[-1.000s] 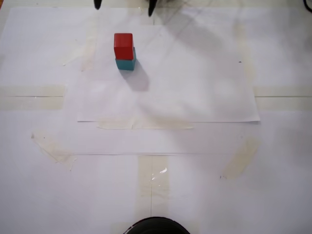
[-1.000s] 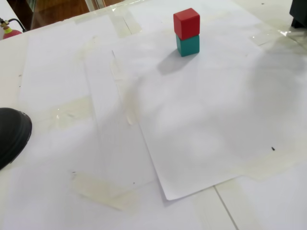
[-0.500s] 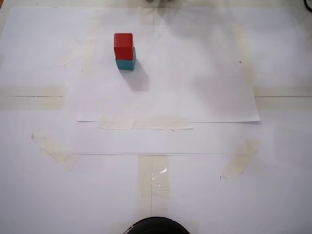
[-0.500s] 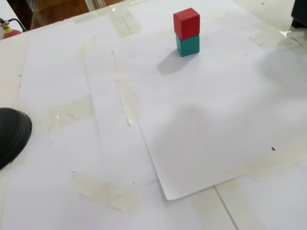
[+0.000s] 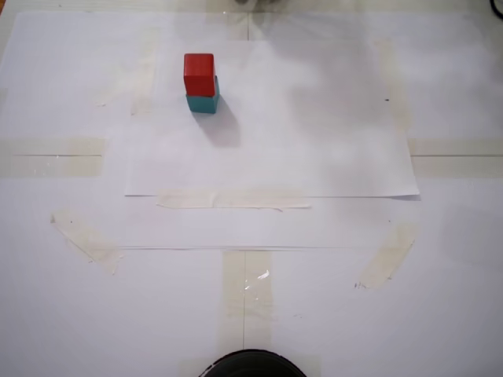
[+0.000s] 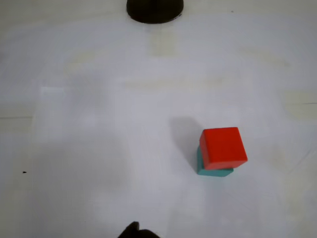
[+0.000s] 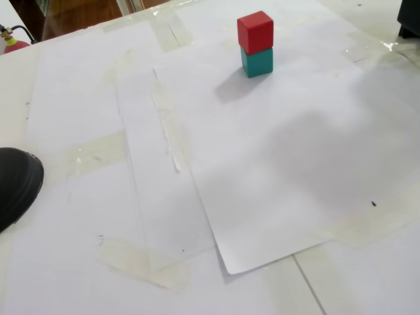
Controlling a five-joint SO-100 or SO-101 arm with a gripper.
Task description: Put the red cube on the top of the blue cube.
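The red cube (image 5: 199,74) rests squarely on top of the blue cube (image 5: 203,103) on the white paper, at the upper left of a fixed view. The stack also shows in the other fixed view, red cube (image 7: 255,30) over blue cube (image 7: 257,62), and in the wrist view, red cube (image 6: 223,148) over blue cube (image 6: 213,170). Nothing touches the stack. Of my gripper (image 6: 134,231) only a dark tip shows at the bottom edge of the wrist view, well away from the cubes. Its jaws are hidden.
White paper sheets (image 5: 314,141) taped down cover the table. A black rounded object (image 5: 251,364) sits at the near edge, also seen as the black object (image 7: 16,184) at the left. A dark part (image 7: 408,20) stands at the top right corner.
The two dark fingertips seen at the top edge of a fixed view one second ago have left that view. The arm's shadow has shifted. The stacked cubes have not moved.
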